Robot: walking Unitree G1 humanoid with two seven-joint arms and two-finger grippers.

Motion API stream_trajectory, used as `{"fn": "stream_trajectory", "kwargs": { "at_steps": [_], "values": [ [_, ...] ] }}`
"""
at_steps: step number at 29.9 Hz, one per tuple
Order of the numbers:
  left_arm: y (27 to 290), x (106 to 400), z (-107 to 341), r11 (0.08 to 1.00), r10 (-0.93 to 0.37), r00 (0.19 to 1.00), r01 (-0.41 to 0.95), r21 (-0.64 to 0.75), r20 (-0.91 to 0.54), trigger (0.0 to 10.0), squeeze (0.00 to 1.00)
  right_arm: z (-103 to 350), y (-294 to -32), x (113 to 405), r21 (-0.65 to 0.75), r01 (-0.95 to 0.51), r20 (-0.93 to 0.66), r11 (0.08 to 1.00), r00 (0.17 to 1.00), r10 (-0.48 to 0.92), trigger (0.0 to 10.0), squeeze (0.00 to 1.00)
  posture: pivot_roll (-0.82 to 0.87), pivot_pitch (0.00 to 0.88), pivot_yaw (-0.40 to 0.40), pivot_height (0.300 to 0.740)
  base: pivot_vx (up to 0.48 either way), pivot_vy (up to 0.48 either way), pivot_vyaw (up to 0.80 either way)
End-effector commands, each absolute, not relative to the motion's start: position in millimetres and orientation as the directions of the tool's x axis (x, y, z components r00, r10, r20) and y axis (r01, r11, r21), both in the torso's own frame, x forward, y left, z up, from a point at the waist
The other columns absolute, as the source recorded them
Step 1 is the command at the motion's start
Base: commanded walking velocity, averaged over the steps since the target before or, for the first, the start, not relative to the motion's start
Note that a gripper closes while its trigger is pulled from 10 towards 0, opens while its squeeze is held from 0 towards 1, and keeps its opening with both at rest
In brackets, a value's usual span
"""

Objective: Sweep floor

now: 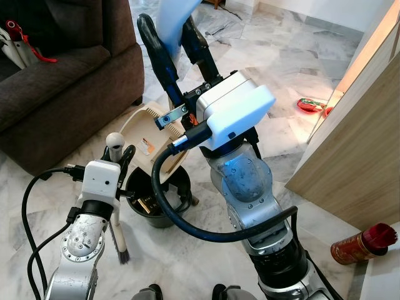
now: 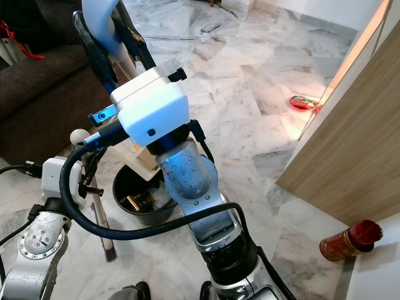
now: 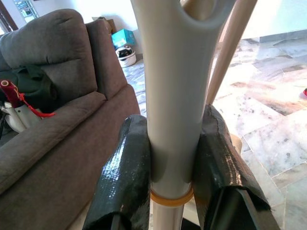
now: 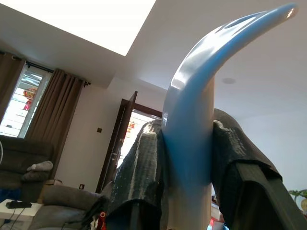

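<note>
Left eye view: the right gripper (image 1: pixel 178 37) is raised high at the top of the picture, its two black fingers clamped on a pale blue dustpan handle (image 1: pixel 174 14) whose upper end is cut off by the frame. The right wrist view shows that curved blue handle pinched between both fingers (image 4: pixel 139 177), with ceiling and curtains behind. The cream dustpan (image 1: pixel 149 134) tilts over a black bucket (image 1: pixel 156 199) on the marble floor (image 1: pixel 262 56); only the pan's right edge is hidden behind the right arm, and the bucket's contents are too dark to make out. The left gripper (image 1: pixel 119 165) is held higher than the bucket, closed around a cream broom handle (image 1: pixel 114 142) with a round knob on top; the left wrist view shows the fingers (image 3: pixel 125 172) tight on the shaft. The brush head (image 1: pixel 122 250) hangs just above or on the floor, hard to tell which. A brown sofa (image 1: pixel 56 81) stands at left, a wooden panel (image 1: pixel 356 144) at right, a red-topped canister (image 1: pixel 362 244) near it.
</note>
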State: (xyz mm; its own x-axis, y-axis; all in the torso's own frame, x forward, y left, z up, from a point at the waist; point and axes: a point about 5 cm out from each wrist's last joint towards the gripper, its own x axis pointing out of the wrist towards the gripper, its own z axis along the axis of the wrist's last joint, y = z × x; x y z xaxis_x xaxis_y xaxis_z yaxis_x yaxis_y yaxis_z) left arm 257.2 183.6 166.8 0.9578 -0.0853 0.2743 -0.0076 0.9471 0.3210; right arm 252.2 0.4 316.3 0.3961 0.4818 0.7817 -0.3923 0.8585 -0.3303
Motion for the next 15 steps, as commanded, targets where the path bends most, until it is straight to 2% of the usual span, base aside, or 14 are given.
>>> {"fn": "stream_trajectory", "kwargs": {
  "at_steps": [1,15],
  "values": [
    [181.7,256.5,173.1,0.939,-0.104,0.944,-0.01,0.344,0.313,10.0,0.0,332.9,-2.3,234.9,-0.336,-0.373,0.848,0.865,0.279,0.45,10.0,0.0,0.03,0.207,-0.037,0.74,0.0,0.0,0.0],
    [181.1,256.6,174.0,0.939,-0.105,0.943,-0.01,0.342,0.316,10.0,0.0,334.4,-2.7,233.5,-0.34,-0.349,0.859,0.873,0.263,0.44,10.0,0.0,0.03,0.206,-0.039,0.74,0.0,0.0,0.0]
  ]
}}
